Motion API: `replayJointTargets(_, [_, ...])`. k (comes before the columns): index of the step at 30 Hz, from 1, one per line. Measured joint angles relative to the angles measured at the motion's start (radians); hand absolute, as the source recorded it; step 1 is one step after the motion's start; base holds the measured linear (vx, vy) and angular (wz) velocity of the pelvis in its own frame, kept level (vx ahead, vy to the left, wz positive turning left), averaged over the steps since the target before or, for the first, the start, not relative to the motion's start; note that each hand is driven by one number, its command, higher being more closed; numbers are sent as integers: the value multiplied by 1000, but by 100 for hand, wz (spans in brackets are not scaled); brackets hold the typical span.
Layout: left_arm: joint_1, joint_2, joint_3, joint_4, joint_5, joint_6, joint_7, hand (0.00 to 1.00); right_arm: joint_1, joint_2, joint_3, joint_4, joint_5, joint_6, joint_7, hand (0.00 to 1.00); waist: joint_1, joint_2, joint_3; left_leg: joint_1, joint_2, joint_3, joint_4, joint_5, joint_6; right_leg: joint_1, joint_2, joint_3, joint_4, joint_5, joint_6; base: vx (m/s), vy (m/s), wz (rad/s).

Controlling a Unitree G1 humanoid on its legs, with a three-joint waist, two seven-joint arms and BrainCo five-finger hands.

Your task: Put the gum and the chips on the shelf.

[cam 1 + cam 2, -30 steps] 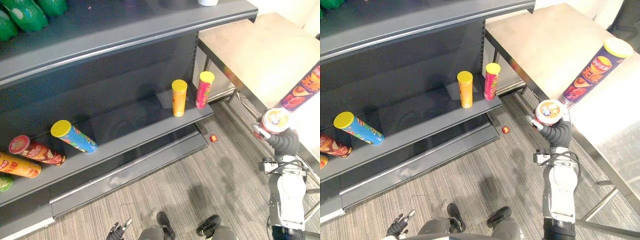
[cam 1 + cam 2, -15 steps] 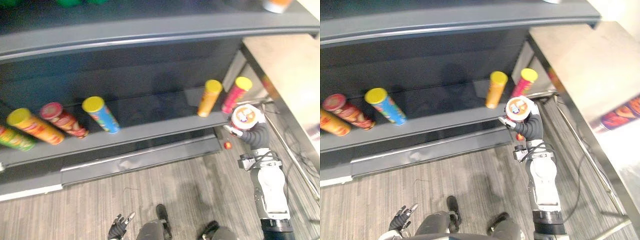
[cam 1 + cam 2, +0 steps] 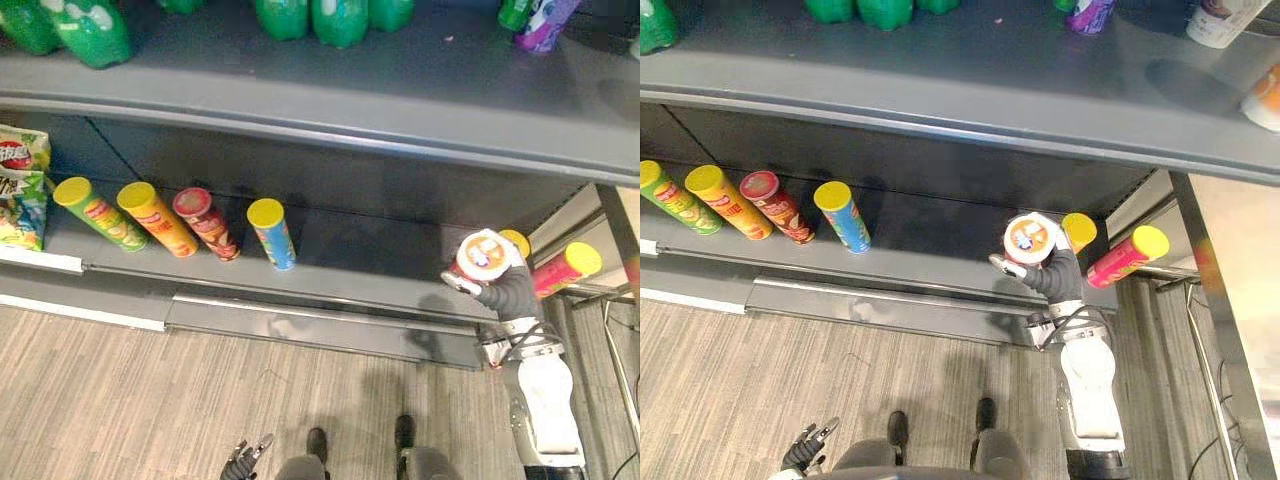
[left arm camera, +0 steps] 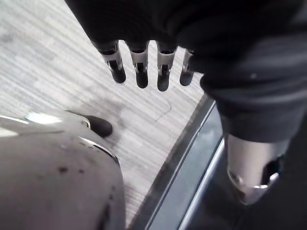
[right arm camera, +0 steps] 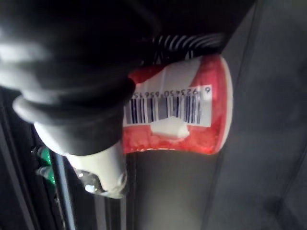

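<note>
At the right end of the grey metal lower shelf point(image 3: 930, 255), the right hand point(image 3: 1055, 275), forearm raised, grasps a round red-and-white gum tub point(image 3: 1030, 238). The tub is just in front of an orange chip can point(image 3: 1078, 230) and near a pink can point(image 3: 1127, 256). Four cylindrical cans point(image 3: 778, 206) stand further left. Well above the striped floor point(image 3: 120, 400), the left hand point(image 4: 141, 72) hangs with its fingers loosely straight.

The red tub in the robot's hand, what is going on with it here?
The robot's right hand is curled round a red and white tub, probably the gum, and holds it at the right end of the lower shelf, beside a yellow-lidded chip can. Whether it rests on the shelf I cannot tell. The left hand hangs open well above the floor.
</note>
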Motion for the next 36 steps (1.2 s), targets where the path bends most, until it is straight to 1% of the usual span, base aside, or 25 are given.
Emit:
replayJointTargets(1, [-3, -2, 8, -1, 0, 0, -4, 0, 20, 2, -14, -1, 3, 0, 0, 100, -15, 2, -2, -2, 4, -15, -9, 13, -19, 18, 1, -30, -15, -4, -6, 89, -141, 56])
replayJointTargets(2, [-5, -3, 9, 0, 1, 0, -5, 0, 30, 2, -19, -1, 3, 0, -1, 100, -18, 4, -3, -1, 5, -18, -16, 19, -27, 24, 1, -43, -18, -6, -11, 67, -103, 62])
replayJointTargets(5, [-5, -7, 8, 1, 7, 2, -6, 0, 61, 7, -38, -2, 2, 0, -9, 100, -24, 12, -21, -2, 10, -3, -52, 52, -31, 43, 3, -90, -40, -9, -15, 13, -57, 46])
replayJointTargets(6, [-6, -9, 7, 1, 12, 6, -5, 0, 68, 16, -39, -2, 2, 0, -11, 100, -30, 15, -25, -1, 11, 25, -65, 61, -28, 50, 3, -103, -46, -9, -16, -29, -15, 30])
replayJointTargets(8, [-6, -12, 7, 2, 19, 7, -2, 0, 78, 24, -39, -4, 1, -1, -14, 100, -32, 19, -36, -1, 12, 45, -86, 70, -18, 50, 1, -115, -49, -10, -16, -74, 3, 24])
replayJointTargets(11, [-5, -10, 8, 10, 25, 7, 7, 0, 99, 41, -40, -5, 0, -1, -14, 100, -32, 13, -48, 16, 5, 78, -118, 79, -14, 56, -5, -107, -54, -10, -16, -72, 20, -5])
replayJointTargets(12, [-4, -8, 8, 10, 44, 7, 9, 0, 110, 47, -40, -11, 0, -1, -14, 100, -32, 12, -52, 19, 5, 94, -122, 68, -20, 59, -7, -101, -57, -10, -16, -82, 35, -21])
replayJointTargets(13, [-4, -6, 8, 11, 59, 8, 9, 0, 129, 49, -40, -22, 0, -1, -13, 100, -35, 11, -58, 26, 6, 125, -122, 66, -16, 65, -10, -93, -64, -10, -16, -64, 29, -21])
replayJointTargets(17, [-5, -4, 6, 21, 89, 7, 9, 0, 171, 48, -65, -33, -1, -1, -13, 100, -46, 10, -89, 36, 3, 153, -122, 66, -6, 64, -11, -72, -69, -8, -17, 0, 12, -21])
replayJointTargets(20, [-5, -4, -4, 25, 90, 7, 9, 0, 177, 48, -110, -33, -2, -1, -14, 100, -48, 10, -99, 51, 3, 179, -123, 67, -5, 65, -8, -48, -69, -7, -17, 30, -5, -20])
replayJointTargets(21, [-5, -4, -13, 27, 91, 8, 9, 0, 177, 48, -135, -33, -2, -1, -15, 100, -62, 12, -105, 55, 3, 181, -123, 67, -5, 65, -8, -47, -69, -6, -19, 33, -15, -9])
replayJointTargets(23, [-4, -4, -15, 28, 97, 8, 8, 0, 167, 48, -174, -33, -3, 1, -22, 100, -65, 13, -107, 66, 6, 200, -122, 68, -5, 65, -4, -32, -69, 0, -23, 12, -18, -20])
replayJointTargets(26, [-6, -5, -15, 28, 99, 8, 6, 0, 150, 44, -264, -45, 0, 1, -28, 100, -71, 12, -113, 74, 9, 218, -122, 68, -6, 64, 2, -19, -70, 10, -26, -41, -26, -21])
replayJointTargets(28, [-4, -5, -15, 32, 108, 9, 4, 0, 122, 25, -336, -67, 1, 4, -31, 100, -72, 12, -116, 86, 10, 238, -124, 67, -7, 64, 4, 5, -70, 16, -23, -89, -26, -27])
replayJointTargets(29, [-5, -4, -15, 32, 123, 9, 0, 0, 106, 7, -365, -86, 4, 4, -36, 100, -82, 12, -116, 87, 10, 245, -124, 67, -7, 63, 5, 12, -72, 22, -24, -103, -24, -17])
replayJointTargets(31, [-1, -4, -15, 35, 127, 9, -5, 0, 77, -18, -379, -95, 11, 4, -42, 100, -88, 11, -116, 88, 10, 257, -124, 66, -7, 62, 7, 25, -74, 27, -24, -103, -20, -17])
replayJointTargets(32, [-5, -3, -14, 50, 128, 10, -11, 0, 51, -46, -395, -113, 19, 4, -48, 100, -93, 12, -118, 89, 10, 258, -125, 63, -10, 61, 7, 29, -78, 33, -25, -108, -25, -15])
replayJointTargets(36, [-6, -3, -14, 49, 128, 20, -18, 0, 4, -110, -415, -120, 41, 8, -48, 100, -93, 10, -122, 90, 13, 266, -125, 69, -9, 61, 12, 40, -88, 47, -25, -85, -33, -9])
